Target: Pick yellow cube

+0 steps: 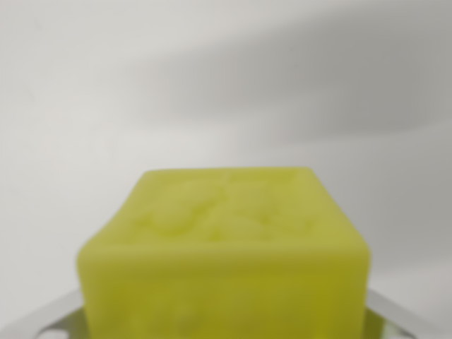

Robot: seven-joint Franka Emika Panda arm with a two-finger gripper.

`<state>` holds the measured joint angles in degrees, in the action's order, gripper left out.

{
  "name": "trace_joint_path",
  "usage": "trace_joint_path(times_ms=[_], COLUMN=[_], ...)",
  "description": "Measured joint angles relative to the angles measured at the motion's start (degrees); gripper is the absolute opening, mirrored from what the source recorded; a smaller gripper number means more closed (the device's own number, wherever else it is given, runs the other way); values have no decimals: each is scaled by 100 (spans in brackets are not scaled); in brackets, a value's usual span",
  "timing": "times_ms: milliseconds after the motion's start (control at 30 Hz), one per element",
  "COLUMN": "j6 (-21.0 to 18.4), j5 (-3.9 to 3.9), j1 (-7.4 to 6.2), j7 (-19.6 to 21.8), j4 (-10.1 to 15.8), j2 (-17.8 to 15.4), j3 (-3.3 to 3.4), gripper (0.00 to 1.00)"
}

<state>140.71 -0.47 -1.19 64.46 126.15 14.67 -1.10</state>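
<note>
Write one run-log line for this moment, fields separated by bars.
phase: at grasp | yellow cube: close, blurred, between metal fingers | gripper: closure unclear | surface: plain white

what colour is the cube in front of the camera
Yellow-green cube, shown in the wrist view.

Setting: undetermined, leaning toward a bare test or lab-style tabletop. Evidence showing in the wrist view: a plain white surface (85, 106) is filling nearly the whole picture, unmarked and without furniture, walls, tools or household goods. A soft grey shadow band (296, 92) is crossing the upper right of that surface. A blurred yellow cube (226, 261) is occupying the lower centre, very close to the camera. Pale metallic edges (42, 319) are appearing at the bottom corners, too blurred to identify. Nothing else is offering a clue to the kind of room.
</note>
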Motion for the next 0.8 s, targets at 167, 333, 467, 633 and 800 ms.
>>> trace_joint_path(times_ms=[167,333,467,633,800], j6=[-162,-327,-460,-627,-797], j5=[5,10,14,18,21], j1=[0,-1,-1,-2,-2], j7=[-4,-7,-9,-12,-15], j4=[-26,-59,-90,-137,-189], j2=[-137,-268,-369,-489,-605], j3=[0,0,0,0,0], gripper=[0,0,0,0,0])
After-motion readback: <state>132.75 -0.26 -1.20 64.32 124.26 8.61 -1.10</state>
